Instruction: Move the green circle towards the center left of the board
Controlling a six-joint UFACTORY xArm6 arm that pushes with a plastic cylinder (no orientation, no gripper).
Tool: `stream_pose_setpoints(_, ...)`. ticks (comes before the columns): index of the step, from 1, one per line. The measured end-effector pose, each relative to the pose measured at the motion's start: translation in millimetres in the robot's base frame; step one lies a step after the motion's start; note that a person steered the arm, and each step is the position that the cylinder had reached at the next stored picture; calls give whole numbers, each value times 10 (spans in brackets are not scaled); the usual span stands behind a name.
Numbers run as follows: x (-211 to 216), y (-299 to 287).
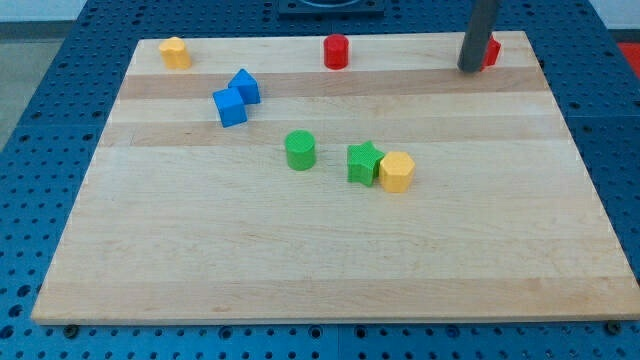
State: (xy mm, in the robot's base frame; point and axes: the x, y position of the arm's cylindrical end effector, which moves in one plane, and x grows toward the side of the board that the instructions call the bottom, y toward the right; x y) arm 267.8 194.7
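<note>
My tip [468,68] sits by the bench's [300,260] top right corner, well apart from the central green circle [300,150]; no gripper fitted.

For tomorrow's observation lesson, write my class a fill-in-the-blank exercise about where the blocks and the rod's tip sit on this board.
1. The green circle lies to the view's ____ of the green star.
2. The green star touches the ____ hexagon.
3. My tip rests beside a ____ block at the view's top right.
4. The number of blue blocks near the view's top left is ____.

Missing words: left; yellow; red; two
</note>
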Motion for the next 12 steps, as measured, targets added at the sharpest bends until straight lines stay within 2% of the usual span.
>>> stream_pose_setpoints(2, 473, -175)
stream_pose_setpoints(4, 1003, -631)
stream_pose_setpoints(7, 1302, -1608)
stream_pose_setpoints(10, 1713, -2195)
stream_pose_setpoints(12, 1667, -2648)
